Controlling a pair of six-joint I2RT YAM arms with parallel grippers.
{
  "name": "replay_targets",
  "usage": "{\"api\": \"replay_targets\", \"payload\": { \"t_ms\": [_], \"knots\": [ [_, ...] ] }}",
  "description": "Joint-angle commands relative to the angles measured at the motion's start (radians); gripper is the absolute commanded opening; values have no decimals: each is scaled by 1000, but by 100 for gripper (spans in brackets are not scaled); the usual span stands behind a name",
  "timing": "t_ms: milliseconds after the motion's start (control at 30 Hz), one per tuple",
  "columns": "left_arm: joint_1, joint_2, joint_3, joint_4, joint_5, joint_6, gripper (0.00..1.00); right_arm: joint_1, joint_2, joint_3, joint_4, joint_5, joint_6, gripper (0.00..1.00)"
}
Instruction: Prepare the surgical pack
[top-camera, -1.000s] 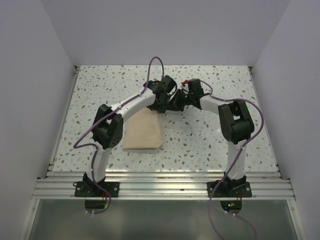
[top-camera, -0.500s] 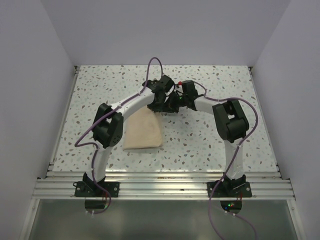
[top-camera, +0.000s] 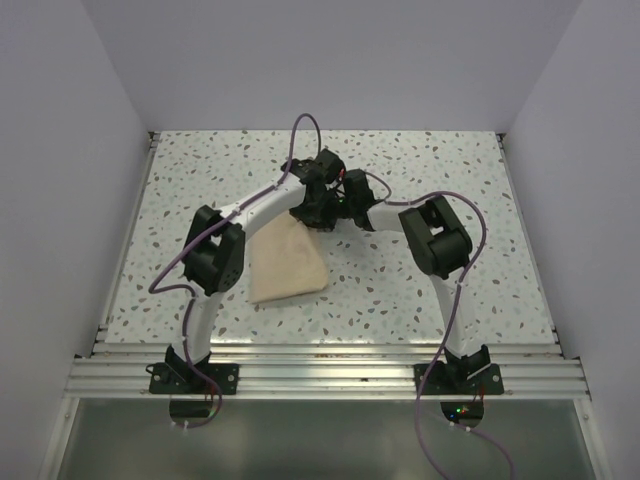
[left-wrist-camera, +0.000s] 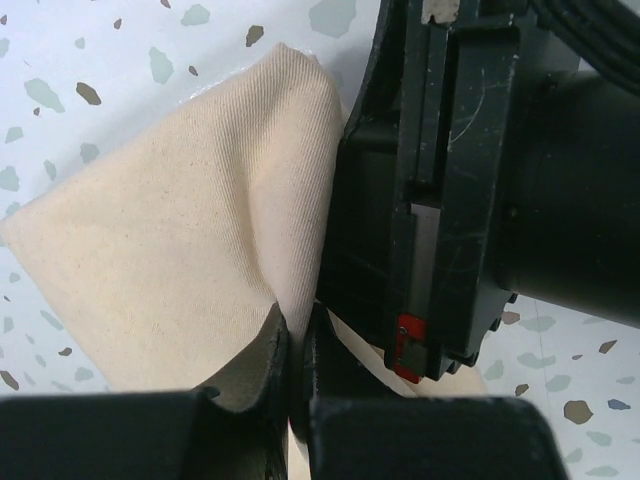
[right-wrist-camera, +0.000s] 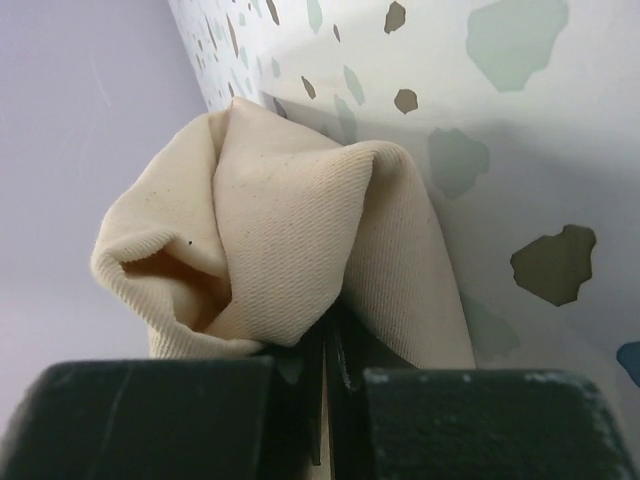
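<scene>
One beige cloth (top-camera: 285, 265), left gripper (left-wrist-camera: 295, 345) and right gripper (right-wrist-camera: 328, 350) — two — each pinching its corner

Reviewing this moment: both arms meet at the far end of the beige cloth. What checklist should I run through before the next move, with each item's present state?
1. Grip of the left gripper on the beige cloth: ok, fabric is pinched between its fingers.
2. Grip of the right gripper on the cloth: ok, a bunched fold is pinched.
3. Gap between the two grippers: cannot tell; the left wrist view shows them very close, contact unclear.
4. Near part of the cloth resting on the table: ok, seen from above.
5. Anything wrapped inside the cloth: cannot tell, only fabric shows.
</scene>
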Motion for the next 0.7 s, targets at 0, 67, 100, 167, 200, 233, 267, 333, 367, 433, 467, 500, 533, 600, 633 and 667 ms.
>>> {"api": "replay_targets", "payload": {
  "t_ms": [0,67,100,167,200,233,267,333,367,433,467,500,533,600,633,667],
  "knots": [
    [-33,-35,-7,62,113,-7,0,34,12,39,84,48,50,0],
    [-35,-29,-1,63,122,-1,0,34,14,37,92,31,37,0],
    [-35,-27,5,62,123,-1,5,31,12,32,94,8,38,0],
    [-33,-32,5,59,119,-3,13,10,-8,-18,85,17,38,0],
    [-33,-35,-3,59,119,-3,19,-1,-19,-35,83,16,38,0],
    [-35,-43,-9,62,119,-3,23,-28,-41,-49,71,8,27,0],
    [-33,-56,-15,63,119,-4,29,-42,-55,-72,59,1,17,0],
    [-33,-76,-33,62,122,-4,38,-88,-107,-87,-27,-24,-60,1],
    [-33,-102,-41,65,122,-7,39,-102,-126,-89,-70,-32,-98,1],
    [-33,-136,-67,80,128,-15,41,-145,-167,-83,-200,-50,-222,1],
    [-30,-171,-76,89,132,-19,42,-157,-201,-67,-243,-52,-264,1],
    [-30,-188,-92,97,139,-22,42,-168,-212,-57,-273,-53,-302,1],
    [-27,-205,-99,112,148,-27,43,-183,-218,-43,-329,-61,-365,2],
    [-13,-242,-109,123,159,-42,44,-193,-221,-6,-388,-98,-417,1],
    [0,-251,-107,134,171,-47,43,-191,-220,14,-420,-104,-431,2],
    [5,-265,-103,140,178,-53,43,-191,-215,19,-426,-113,-442,2]
  ]
}}
